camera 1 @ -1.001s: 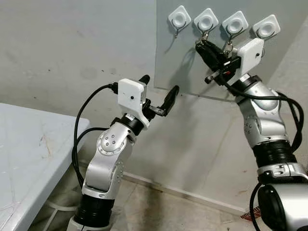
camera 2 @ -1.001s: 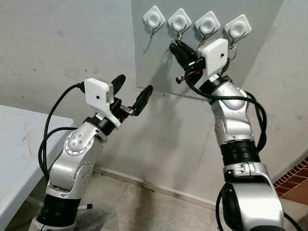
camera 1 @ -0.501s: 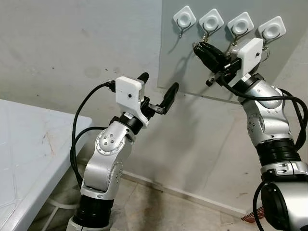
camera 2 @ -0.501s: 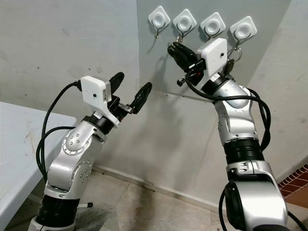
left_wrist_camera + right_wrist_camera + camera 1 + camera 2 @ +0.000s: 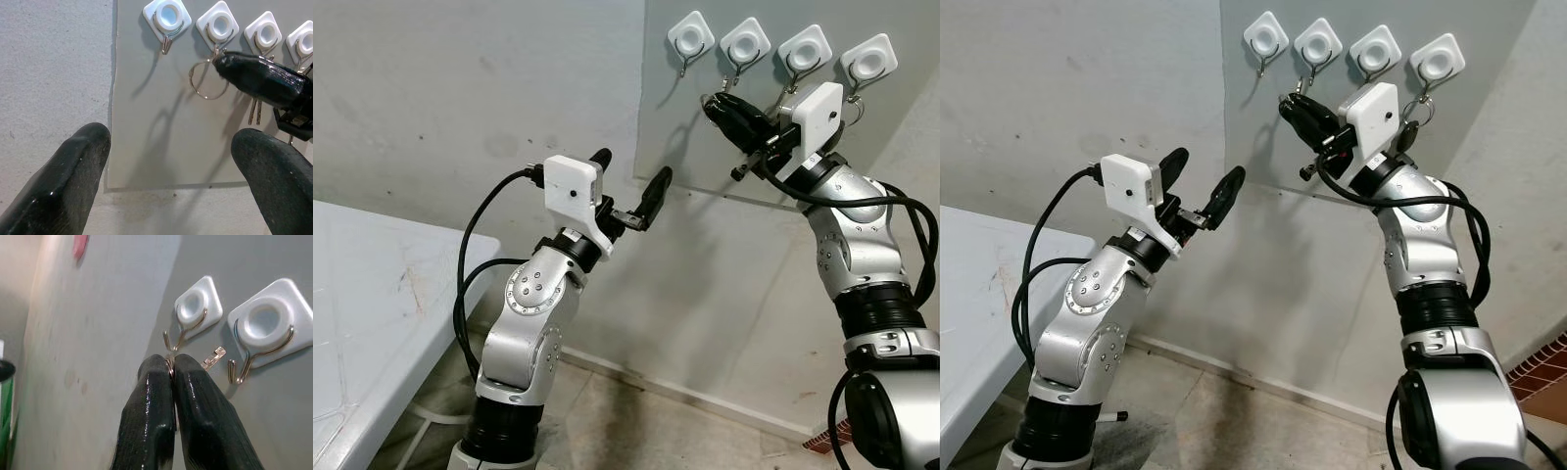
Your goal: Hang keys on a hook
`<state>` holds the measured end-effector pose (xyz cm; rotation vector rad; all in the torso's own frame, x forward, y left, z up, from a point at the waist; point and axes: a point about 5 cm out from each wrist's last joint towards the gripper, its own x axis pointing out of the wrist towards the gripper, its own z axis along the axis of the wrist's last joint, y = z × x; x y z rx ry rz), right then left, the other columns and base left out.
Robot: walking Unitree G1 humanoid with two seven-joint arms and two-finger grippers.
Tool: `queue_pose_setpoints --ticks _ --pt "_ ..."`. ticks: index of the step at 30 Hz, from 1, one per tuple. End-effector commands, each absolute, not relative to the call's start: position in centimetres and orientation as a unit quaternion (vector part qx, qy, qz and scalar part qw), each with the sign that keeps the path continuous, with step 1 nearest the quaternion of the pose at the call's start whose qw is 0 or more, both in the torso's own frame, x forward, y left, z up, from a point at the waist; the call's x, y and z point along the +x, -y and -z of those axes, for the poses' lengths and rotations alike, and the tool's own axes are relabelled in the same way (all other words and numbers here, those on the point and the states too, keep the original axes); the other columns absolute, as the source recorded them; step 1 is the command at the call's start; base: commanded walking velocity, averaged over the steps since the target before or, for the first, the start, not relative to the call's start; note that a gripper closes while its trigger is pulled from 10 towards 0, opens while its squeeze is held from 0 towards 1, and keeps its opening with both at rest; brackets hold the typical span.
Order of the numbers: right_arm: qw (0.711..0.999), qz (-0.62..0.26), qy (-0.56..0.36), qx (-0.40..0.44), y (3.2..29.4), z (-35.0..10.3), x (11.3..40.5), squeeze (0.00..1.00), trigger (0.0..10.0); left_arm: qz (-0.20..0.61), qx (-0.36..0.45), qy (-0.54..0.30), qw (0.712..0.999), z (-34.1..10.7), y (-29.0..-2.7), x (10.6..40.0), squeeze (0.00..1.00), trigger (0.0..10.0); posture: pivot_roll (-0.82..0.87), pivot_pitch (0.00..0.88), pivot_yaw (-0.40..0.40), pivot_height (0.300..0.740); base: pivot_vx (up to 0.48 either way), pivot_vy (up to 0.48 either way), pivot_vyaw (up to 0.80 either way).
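Observation:
Four white hooks sit in a row on a grey wall panel. My right gripper is raised just below the second hook from the left, shut on a thin metal key ring. The ring is clear of that hook's tip, a little left of and below it. Keys dangle under the gripper, and one key pokes out beside the shut fingers. My left gripper is open, held up below and left of the panel with nothing in it.
A white table stands at the left. The leftmost hook carries nothing. Another ring hangs under the rightmost hook. Bare wall and floor lie below the arms, and red brick shows low on the right.
My right gripper, still shut on the ring, has drifted a little left and down relative to the second hook. The camera has shifted slightly. The left arm has barely moved.

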<state>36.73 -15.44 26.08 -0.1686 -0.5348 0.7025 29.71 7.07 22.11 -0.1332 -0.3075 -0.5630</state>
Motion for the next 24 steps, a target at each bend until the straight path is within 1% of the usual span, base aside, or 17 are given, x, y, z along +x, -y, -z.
queue_pose_setpoints --ticks 1,17,24 --pt "0.896 -0.327 0.292 -0.070 15.74 -26.86 36.31 0.00 10.0 0.276 -0.066 0.157 0.946 -22.50 -7.16 29.56 0.00 10.0 -0.03 0.000 -0.039 0.740 0.000 0.000 0.00" --pt "0.904 -0.274 0.327 -0.016 16.30 -26.75 35.54 0.00 10.0 0.278 -0.068 0.156 0.945 -22.52 -7.07 29.57 0.00 10.0 -0.03 0.000 -0.032 0.740 0.000 0.000 0.00" --pt "0.911 -0.255 0.324 0.010 16.54 -26.55 35.44 0.00 10.0 0.281 -0.067 0.156 0.945 -22.52 -6.98 29.55 0.00 10.0 -0.03 0.000 -0.029 0.740 0.000 0.000 0.00"
